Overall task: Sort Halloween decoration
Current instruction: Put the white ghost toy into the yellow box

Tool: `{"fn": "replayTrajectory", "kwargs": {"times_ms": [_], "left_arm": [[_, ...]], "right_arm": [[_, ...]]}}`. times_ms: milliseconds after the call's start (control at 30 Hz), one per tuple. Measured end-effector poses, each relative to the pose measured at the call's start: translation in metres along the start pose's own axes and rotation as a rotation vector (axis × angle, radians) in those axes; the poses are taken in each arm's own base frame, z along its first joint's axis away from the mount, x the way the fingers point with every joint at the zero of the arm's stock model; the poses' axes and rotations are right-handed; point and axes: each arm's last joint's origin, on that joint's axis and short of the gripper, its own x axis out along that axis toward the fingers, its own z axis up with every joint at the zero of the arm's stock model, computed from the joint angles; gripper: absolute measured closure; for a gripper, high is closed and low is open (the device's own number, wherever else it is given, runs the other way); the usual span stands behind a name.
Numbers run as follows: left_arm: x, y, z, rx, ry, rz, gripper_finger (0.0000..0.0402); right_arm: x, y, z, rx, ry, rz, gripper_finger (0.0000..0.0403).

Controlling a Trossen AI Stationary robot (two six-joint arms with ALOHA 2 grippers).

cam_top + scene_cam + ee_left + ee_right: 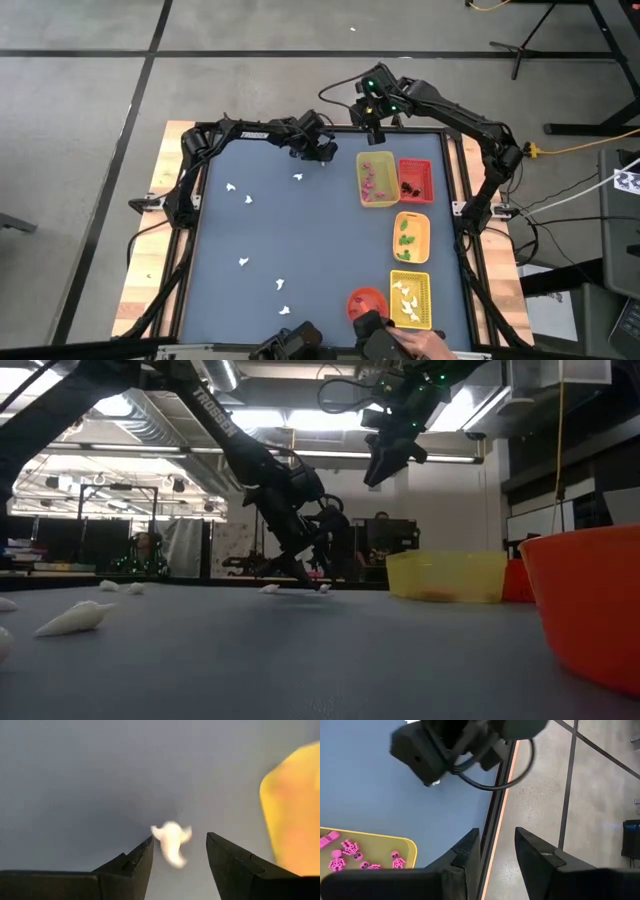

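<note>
Straddling a white ghost piece (pixel 172 842) on the surface (pixel 260 220), the left hand (pixel 179 852) has its fingers apart, the piece between the tips, nearer one. Best to centre, settle lower, then close gently. The right hand (pixel 496 847), fingers apart and empty, waits above the far edge.

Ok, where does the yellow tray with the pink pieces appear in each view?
High view: the yellow tray, right of centre, beside the red tray.
Low view: the tray, right of centre, far back.
Left wrist view: blurred yellow shape at the right edge, probably it.
Right wrist view: tray at lower left.
Shared landmark: the left pincer, close beside it.
</note>
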Motion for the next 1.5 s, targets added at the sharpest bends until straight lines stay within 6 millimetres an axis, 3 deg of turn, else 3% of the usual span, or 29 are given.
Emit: {"fn": "replayTrajectory", "kwargs": {"times_ms": [300,567,1000,1500], "left_arm": [[-0.004,0.002,0.011,-0.05,-0.062,0.0,0.0234],[0.0,-0.005,-0.003,0.003,-0.028,0.048,0.0234],[0.001,-0.008,-0.006,0.37,-0.004,0.055,0.0234],[0.001,-0.004,-0.002,0.603,0.046,-0.073,0.0234]], "right_arm": [[0.0,0.0,0.0,0.0,0.0,0.0,0.0281],[0.0,0.0,0.0,-0.003,0.0,0.0,0.0281],[0.0,-0.001,0.001,-0.005,-0.006,-0.01,0.0281],[0.0,-0.003,0.002,-0.009,-0.02,-0.03,0.0281]]}}
